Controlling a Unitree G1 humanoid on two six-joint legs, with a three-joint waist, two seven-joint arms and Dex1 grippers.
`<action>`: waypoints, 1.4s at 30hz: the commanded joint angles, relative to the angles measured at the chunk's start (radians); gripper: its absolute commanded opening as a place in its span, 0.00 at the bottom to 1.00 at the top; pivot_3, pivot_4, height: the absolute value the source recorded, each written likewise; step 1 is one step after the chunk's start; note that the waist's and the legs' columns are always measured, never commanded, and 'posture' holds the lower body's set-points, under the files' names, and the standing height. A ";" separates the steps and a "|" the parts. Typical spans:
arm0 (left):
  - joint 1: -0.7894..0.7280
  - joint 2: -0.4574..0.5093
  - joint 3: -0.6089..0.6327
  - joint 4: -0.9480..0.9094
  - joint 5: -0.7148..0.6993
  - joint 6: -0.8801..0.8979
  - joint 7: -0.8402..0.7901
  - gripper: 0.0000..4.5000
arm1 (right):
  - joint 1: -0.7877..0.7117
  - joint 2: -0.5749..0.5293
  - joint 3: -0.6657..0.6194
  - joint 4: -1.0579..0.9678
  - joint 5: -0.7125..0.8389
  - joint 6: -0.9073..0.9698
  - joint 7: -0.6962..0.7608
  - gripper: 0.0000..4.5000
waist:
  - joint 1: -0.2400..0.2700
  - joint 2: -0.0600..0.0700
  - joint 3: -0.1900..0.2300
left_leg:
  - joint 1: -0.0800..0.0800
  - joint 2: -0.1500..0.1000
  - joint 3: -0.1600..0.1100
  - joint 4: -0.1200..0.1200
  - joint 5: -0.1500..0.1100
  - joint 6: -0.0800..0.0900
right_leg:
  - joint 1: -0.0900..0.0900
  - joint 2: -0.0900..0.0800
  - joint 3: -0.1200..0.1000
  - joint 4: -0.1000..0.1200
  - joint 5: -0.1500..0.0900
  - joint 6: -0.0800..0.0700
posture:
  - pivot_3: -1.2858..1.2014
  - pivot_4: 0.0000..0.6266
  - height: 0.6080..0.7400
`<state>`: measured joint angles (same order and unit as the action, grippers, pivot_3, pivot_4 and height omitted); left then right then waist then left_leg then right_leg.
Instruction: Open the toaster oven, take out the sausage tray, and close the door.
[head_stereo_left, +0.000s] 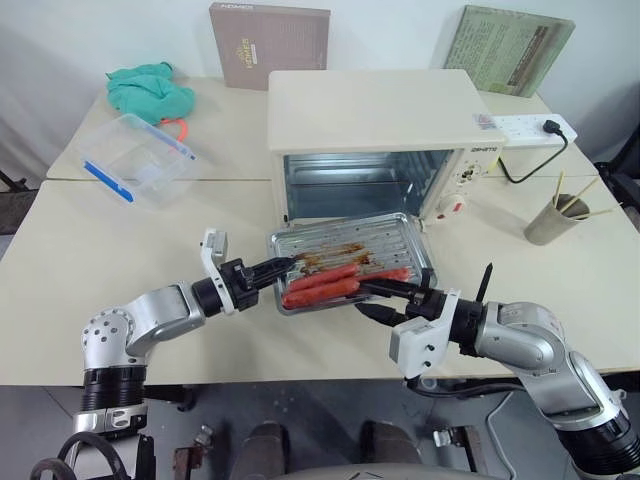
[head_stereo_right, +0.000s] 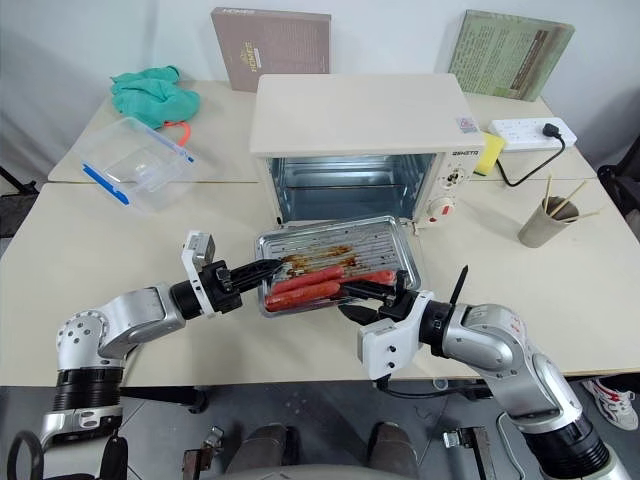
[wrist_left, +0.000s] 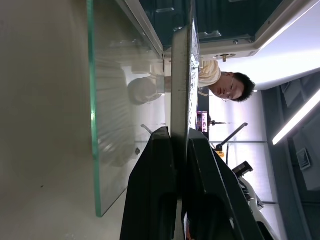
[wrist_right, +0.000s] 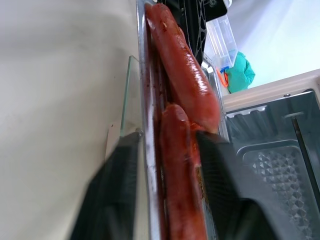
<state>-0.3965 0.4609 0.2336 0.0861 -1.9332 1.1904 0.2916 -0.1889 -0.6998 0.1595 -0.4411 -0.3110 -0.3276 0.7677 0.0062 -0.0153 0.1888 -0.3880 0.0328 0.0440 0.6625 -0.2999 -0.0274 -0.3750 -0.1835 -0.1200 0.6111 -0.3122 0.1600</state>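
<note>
Head views: cream-white boxy toaster oven (head_stereo_left: 370, 110) on the table, glass door (head_stereo_left: 425, 268) dropped flat. Ribbed silver sausage tray (head_stereo_left: 350, 262) is out front, above the door. Left gripper (head_stereo_left: 284, 266) pinches the tray's left rim; right gripper (head_stereo_left: 371, 298) at the near rim.

Left wrist: fingers (wrist_left: 155, 190) pressed onto the tray edge.

Right wrist: fingers (wrist_right: 220, 175) spread, straddling rim and a red sausage (wrist_right: 180, 75).

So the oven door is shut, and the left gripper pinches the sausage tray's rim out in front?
No: the door is down, open, beneath the sausage tray; the left eye view shows the toaster oven cavity exposed. The left gripper does pinch the rim.
</note>
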 joint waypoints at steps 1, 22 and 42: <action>0.003 0.002 0.009 -0.044 -0.039 -0.016 -0.016 0.00 | -0.002 -0.030 -0.012 -0.018 0.001 -0.033 -0.002 0.42 | 0.001 0.000 0.000 | 0.000 0.000 0.000 0.000 0.000 0.000 | 0.000 0.000 0.000 0.000 0.000 0.000 | 0.52 0.24 1.00; 0.026 -0.024 0.035 -0.042 -0.039 -0.017 -0.001 0.00 | -0.004 -0.093 -0.049 0.005 0.062 -0.005 0.028 0.42 | 0.017 0.000 0.000 | 0.000 0.000 0.001 0.000 0.000 0.000 | 0.000 0.000 0.001 -0.001 0.000 0.000 | 0.52 0.24 1.00; 0.009 -0.001 0.083 0.004 -0.039 0.041 -0.022 0.00 | -0.001 -0.306 -0.307 -0.061 0.756 0.530 0.323 0.99 | 0.020 0.000 0.000 | 0.000 0.000 0.001 0.000 0.000 0.000 | 0.001 0.000 0.001 -0.001 0.000 0.000 | 0.52 0.24 1.00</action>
<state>-0.3742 0.4468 0.2847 0.0953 -1.9338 1.2200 0.3001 -0.1893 -0.9840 -0.1007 -0.4923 0.3794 0.1459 1.0685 0.0264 -0.0157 0.1890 -0.3879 0.0325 0.0450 0.6628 -0.3002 -0.0269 -0.3744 -0.1834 -0.1193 0.6096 -0.3122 0.1600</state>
